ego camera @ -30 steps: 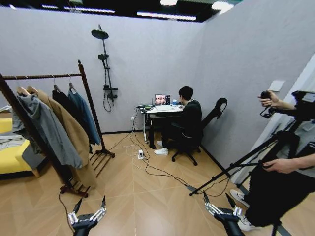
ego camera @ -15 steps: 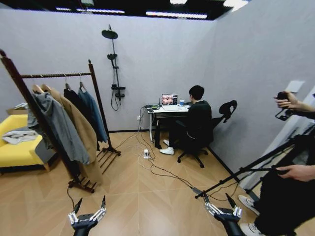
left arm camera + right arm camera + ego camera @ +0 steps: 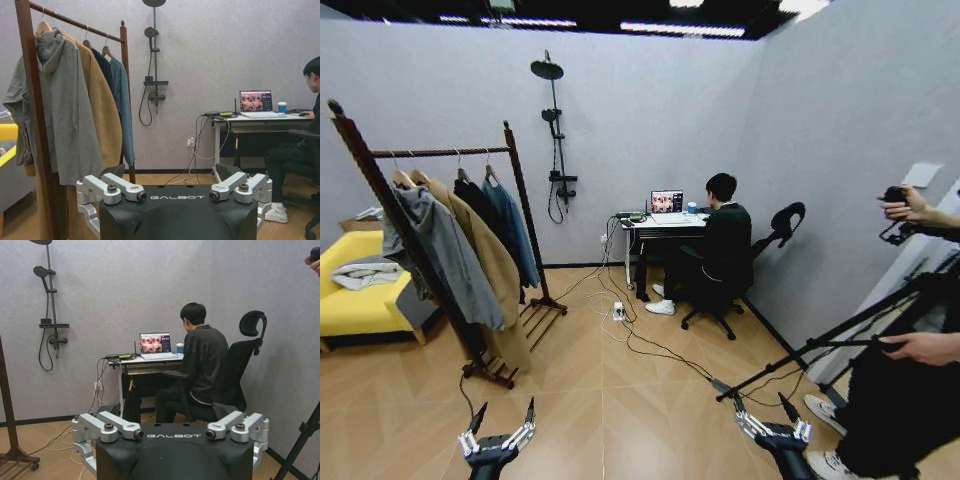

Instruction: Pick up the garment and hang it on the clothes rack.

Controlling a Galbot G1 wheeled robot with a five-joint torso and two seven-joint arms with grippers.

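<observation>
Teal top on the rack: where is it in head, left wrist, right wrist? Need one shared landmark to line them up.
Head: teal top hangs on the rack, upper left, last garment by the far post.
Left wrist: teal top upper left of centre, behind the tan coat.
Right wrist: not in it; one rack post at the left edge.
Shared landmark: shower stand.

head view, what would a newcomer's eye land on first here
The tall clothes rack at the left, crowded with hanging coats, the teal-blue garment at its far end beside the wall. Low in the foreground, the left gripper and right gripper both hang open above bare floor.
</observation>
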